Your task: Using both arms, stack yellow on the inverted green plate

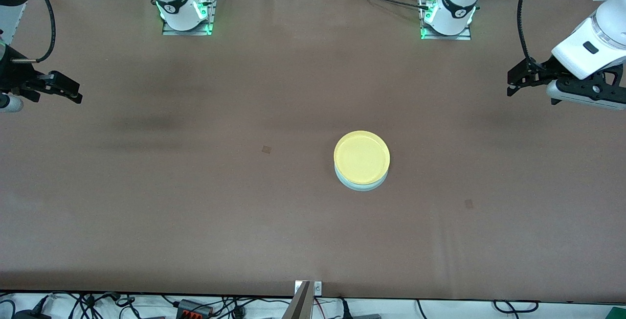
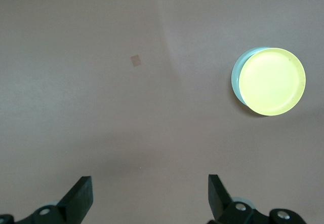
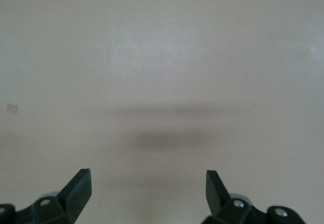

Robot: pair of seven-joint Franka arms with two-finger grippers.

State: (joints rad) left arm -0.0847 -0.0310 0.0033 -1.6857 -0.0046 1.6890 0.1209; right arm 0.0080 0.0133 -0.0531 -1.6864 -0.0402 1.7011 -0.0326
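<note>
The yellow plate [image 1: 362, 156] rests on top of the pale green plate [image 1: 362, 184] near the middle of the table; only the green plate's edge shows under it. Both also appear in the left wrist view: the yellow plate [image 2: 272, 81] over the green plate [image 2: 236, 77]. My left gripper [image 1: 513, 81] [image 2: 150, 196] hangs open over bare table at the left arm's end, well away from the stack, nothing between its fingers. Over bare table at the right arm's end, my right gripper [image 1: 73, 93] [image 3: 148, 192] also hangs open and empty. The plates are out of the right wrist view.
The brown table [image 1: 195, 187] carries two small darker square marks [image 1: 266, 149] [image 1: 468, 203]. The arm bases [image 1: 185, 8] [image 1: 447, 13] stand along the table's edge farthest from the front camera. Cables lie off its nearest edge.
</note>
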